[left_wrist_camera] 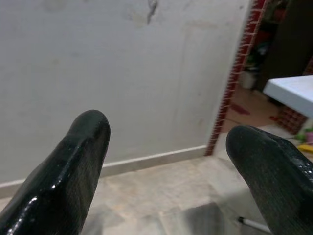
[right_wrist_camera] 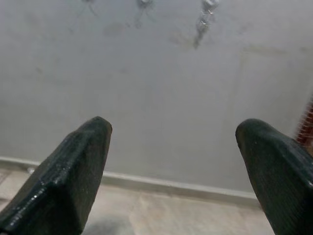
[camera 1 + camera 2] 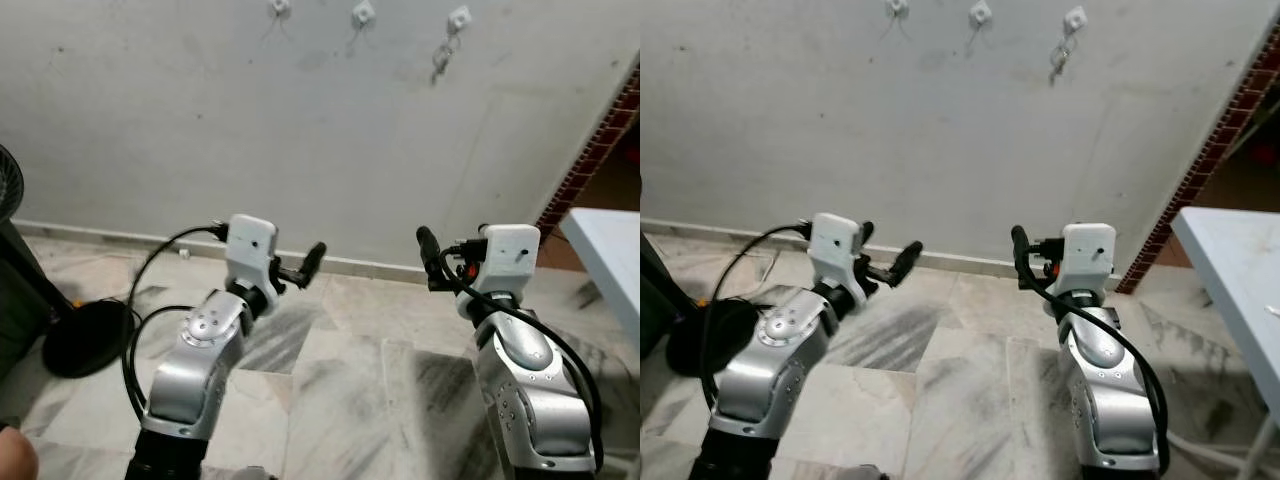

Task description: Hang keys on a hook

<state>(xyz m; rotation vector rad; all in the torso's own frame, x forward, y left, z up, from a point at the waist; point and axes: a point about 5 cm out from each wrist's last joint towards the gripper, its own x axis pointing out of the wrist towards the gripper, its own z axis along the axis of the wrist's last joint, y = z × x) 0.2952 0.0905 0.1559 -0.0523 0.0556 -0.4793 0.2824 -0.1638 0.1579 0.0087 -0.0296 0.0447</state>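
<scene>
Before the grey wall (image 3: 300, 130), the left gripper (image 1: 166, 161) and right gripper (image 2: 173, 161) are raised above the marble floor (image 3: 340, 380), fingers spread and empty. High on the wall, the keys (image 3: 441, 57) hang from the rightmost of three white hooks (image 3: 459, 17), well apart from both grippers.

Wall (image 3: 300, 130): 12 o'clock, three hooks (image 3: 363, 13) up high
Keys (image 3: 441, 58): on rightmost hook
Table (image 3: 610, 250): 3 o'clock
Fan base (image 3: 85, 335): 9 o'clock, on floor (image 3: 350, 380)
</scene>
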